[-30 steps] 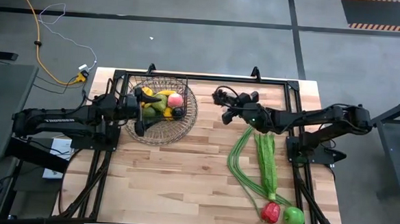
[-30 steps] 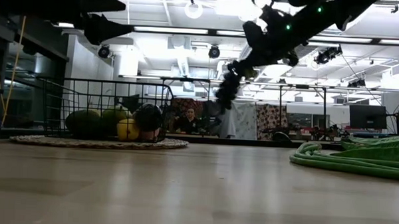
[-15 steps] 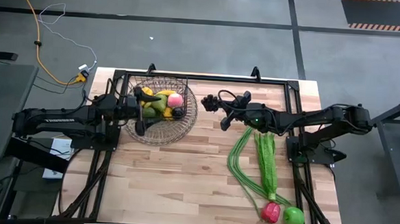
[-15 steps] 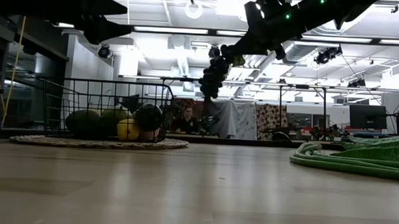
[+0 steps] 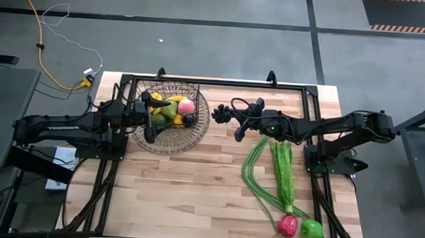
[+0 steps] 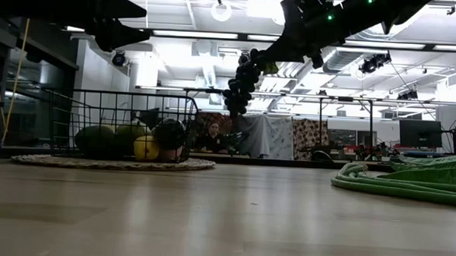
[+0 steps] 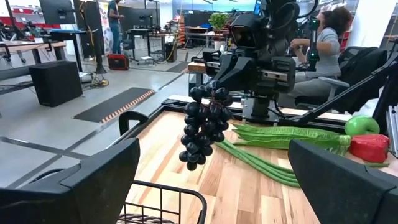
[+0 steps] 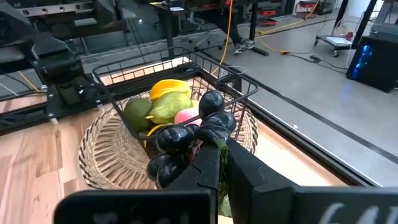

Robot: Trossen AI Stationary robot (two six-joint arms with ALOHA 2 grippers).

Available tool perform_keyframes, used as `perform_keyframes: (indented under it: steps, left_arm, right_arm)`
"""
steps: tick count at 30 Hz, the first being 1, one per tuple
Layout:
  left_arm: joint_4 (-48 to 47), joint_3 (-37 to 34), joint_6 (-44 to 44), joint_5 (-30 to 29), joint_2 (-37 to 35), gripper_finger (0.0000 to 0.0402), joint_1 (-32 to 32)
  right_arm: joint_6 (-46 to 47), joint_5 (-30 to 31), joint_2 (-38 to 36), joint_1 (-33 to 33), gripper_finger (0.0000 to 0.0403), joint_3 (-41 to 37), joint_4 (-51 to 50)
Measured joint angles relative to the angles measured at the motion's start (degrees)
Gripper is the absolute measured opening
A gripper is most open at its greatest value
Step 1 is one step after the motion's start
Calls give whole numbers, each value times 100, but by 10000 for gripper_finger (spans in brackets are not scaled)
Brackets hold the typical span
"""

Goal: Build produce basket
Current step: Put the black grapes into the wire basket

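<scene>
The wire-mesh basket (image 5: 170,117) stands on a round woven mat at the table's far left. It holds a yellow banana, green pears, a pink peach (image 5: 187,106) and a lemon (image 6: 145,147). My right gripper (image 5: 236,121) is shut on the dark grapes (image 5: 222,114), in the air just right of the basket's rim. The bunch also shows in the low view, grapes (image 6: 239,89), and the left wrist view, grapes (image 7: 202,127). My left gripper (image 5: 150,124) is open at the basket's left rim (image 7: 168,198), and I see it touch nothing. My right gripper pinches the grape bunch by its top end (image 7: 210,93) between the two fingers (image 8: 214,165). They reach in from the table's right, slanting a little downward. The bunch hangs below the fingers, lifted well clear of the table.
On the table's right half lie long green beans (image 5: 252,172), leafy greens (image 5: 284,170), a red pepper (image 5: 288,225) and a green apple (image 5: 312,230). Bare wood lies between basket and greens. A person (image 6: 212,135) sits beyond the far edge.
My right gripper has carried the grapes toward the table's left, closer to the basket, and slightly higher. The bunch has stayed hanging below the shut fingers.
</scene>
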Motion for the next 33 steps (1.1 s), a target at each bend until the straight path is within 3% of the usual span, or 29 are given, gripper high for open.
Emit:
perform_keyframes:
  steps: [6,21,33]
  left_arm:
    - [2,0,-106,0,0,400,0]
    - [63,0,4,-2,0,400,0]
    - [62,0,-57,0,0,400,-2]
  right_arm:
    - [-37,-80,12,-4,0,0,140]
    - [-437,-1168,959,-404,0,56,2860]
    - [-661,-1410,2469,-620,0,2278,1355]
